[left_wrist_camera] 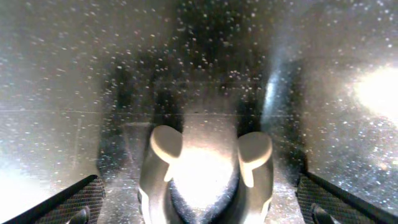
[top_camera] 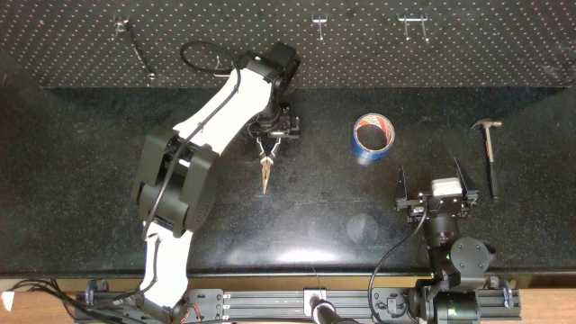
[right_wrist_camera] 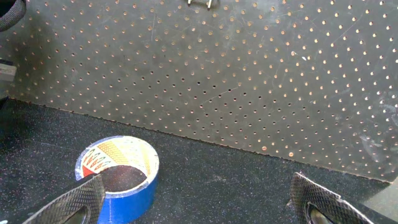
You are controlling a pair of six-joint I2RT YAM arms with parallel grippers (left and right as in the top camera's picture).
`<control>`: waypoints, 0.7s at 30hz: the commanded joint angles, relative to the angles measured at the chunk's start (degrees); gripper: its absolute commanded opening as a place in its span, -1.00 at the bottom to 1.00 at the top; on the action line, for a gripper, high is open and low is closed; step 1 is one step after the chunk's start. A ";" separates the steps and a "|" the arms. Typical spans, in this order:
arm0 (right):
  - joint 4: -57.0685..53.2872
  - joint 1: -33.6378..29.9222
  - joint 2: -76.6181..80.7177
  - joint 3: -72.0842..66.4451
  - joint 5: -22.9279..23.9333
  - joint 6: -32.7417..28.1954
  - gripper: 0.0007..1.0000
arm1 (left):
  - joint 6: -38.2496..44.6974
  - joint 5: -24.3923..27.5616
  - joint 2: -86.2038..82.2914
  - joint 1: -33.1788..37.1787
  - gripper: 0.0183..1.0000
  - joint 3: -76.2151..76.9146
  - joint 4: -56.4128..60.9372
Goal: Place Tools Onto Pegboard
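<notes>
**Left arm at the pliers: grasp not yet made**

The left gripper (top_camera: 274, 135), its fingers spread wide, straddles the handles of the pliers (top_camera: 265, 171). The pliers lie flat on the worktop (top_camera: 90, 180) below the pegboard (top_camera: 360, 54). The likely next move is to close on both handles, then lift towards a free hook (top_camera: 319, 27). The right gripper (top_camera: 430, 175) sits open near the tape roll (top_camera: 373, 137) and the hammer (top_camera: 490, 157). A wrench (top_camera: 137, 49) already hangs. The print inside the roll is illegible.
</notes>
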 commanded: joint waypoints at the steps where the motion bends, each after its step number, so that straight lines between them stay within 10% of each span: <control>1: -0.13 0.44 -0.46 -0.31 0.48 0.85 0.95 | -0.39 1.95 1.40 0.28 0.99 -0.39 0.15; 16: -0.15 0.44 -0.46 -0.31 0.48 0.85 0.95 | -3.02 3.85 1.40 0.26 0.96 -1.90 0.81; 19: -0.13 0.44 -0.46 -0.31 0.48 0.87 0.95 | -3.02 3.85 1.40 0.26 0.33 -1.90 0.81; 21: -0.15 0.44 -0.46 -0.31 0.48 0.87 0.95 | -3.02 3.85 1.40 0.26 0.28 -1.90 0.83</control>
